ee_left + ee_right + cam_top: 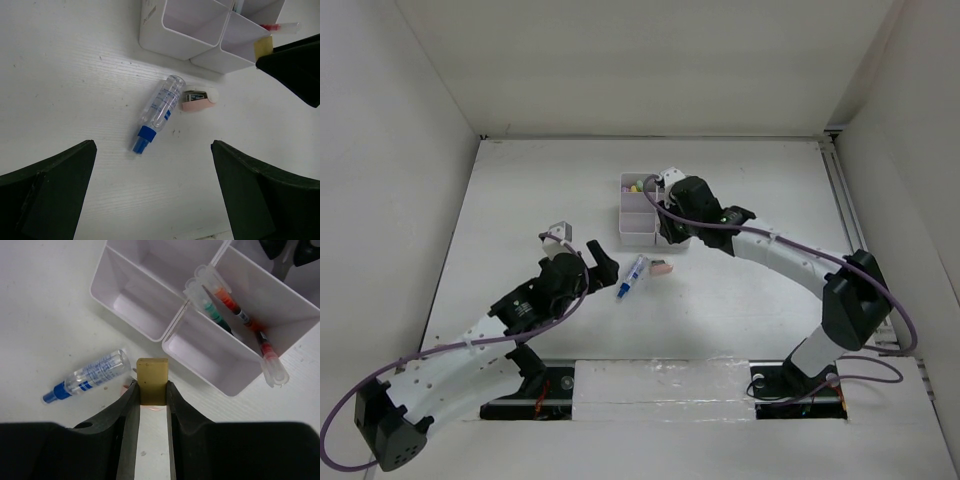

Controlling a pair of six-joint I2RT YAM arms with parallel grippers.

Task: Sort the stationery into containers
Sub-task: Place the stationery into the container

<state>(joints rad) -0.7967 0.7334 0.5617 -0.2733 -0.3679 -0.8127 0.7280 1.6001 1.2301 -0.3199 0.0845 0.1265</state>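
My right gripper (665, 237) is shut on the small yellow eraser (152, 379) and holds it just off the near corner of the white organizer (623, 212), above the table. The organizer (145, 300) holds red and green pens (235, 310) in one compartment; two near compartments are empty. The blue-white tube (633, 275) lies on the table beside a small pink item (660, 268). My left gripper (603, 262) is open and empty, just left of the tube (160, 107). In the left wrist view the eraser (263, 46) shows at the organizer's (170, 37) corner.
The organizer's far compartment holds small pink and yellow items (636, 185). White walls close in the table at the left, back and right. A metal rail (840, 210) runs along the right edge.
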